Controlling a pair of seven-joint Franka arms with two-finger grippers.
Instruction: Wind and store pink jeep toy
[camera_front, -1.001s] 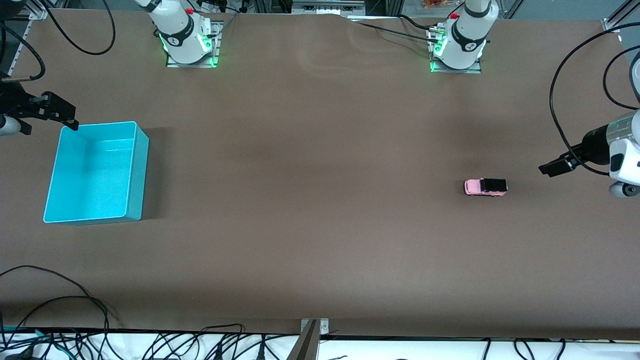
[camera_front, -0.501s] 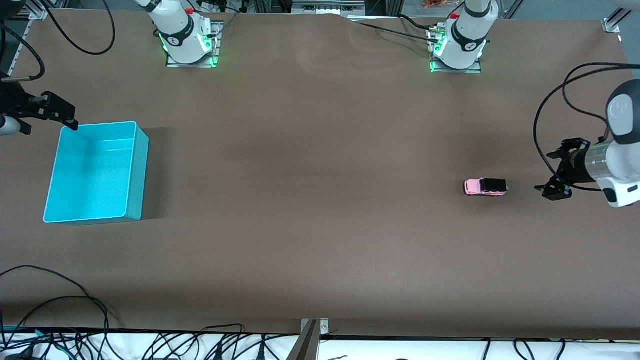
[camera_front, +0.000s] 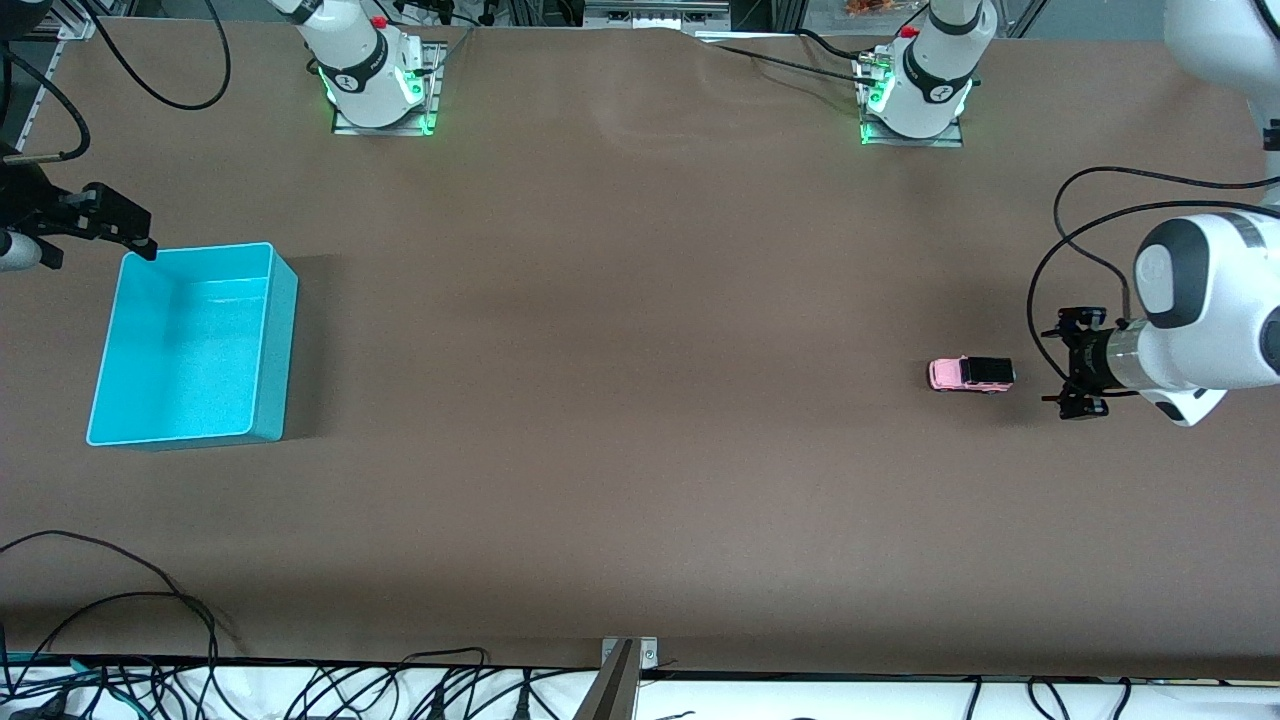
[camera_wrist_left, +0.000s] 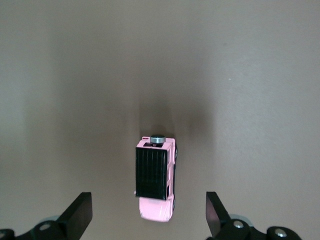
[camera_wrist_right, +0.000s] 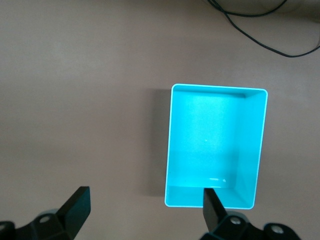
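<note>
Lying straight ahead of the left gripper (camera_front: 1070, 365), jaws spread wide, the pink jeep toy (camera_front: 971, 375) points lengthwise at them; right gripper (camera_front: 135, 232), released, waits.

One pink jeep (camera_front: 971, 374) sits on the table (camera_front: 640, 450). One turquoise bin (camera_front: 190, 345) is there too. Two arms rise from two bases along the table's edge, each base lit green. Two hands show: the left hand (camera_front: 1080, 365) and the right hand (camera_front: 95, 225), each with two fingers spread apart.
</note>
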